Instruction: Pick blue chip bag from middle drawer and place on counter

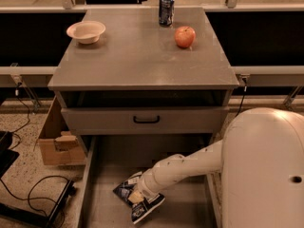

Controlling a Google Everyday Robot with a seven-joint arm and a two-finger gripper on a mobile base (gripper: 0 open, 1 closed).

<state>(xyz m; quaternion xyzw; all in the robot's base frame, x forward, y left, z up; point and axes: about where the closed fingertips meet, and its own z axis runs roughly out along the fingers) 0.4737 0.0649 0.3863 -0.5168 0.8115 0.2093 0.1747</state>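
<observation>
The blue chip bag [124,189] lies on the floor of the open middle drawer [185,208], near its centre, with its white lettering showing. My gripper [137,196] is down in the drawer, right on top of the bag, and covers its middle. The white arm reaches to it from the right. The grey counter [137,61] is the top of the cabinet, above and behind the drawer.
On the counter stand a white bowl [86,31] at the back left, a dark drink can [166,9] at the back and a red apple [185,36]. A shut drawer front with a black handle [146,119] sits above the open drawer. A cardboard box [54,144] and cables [28,194] lie on the floor to the left.
</observation>
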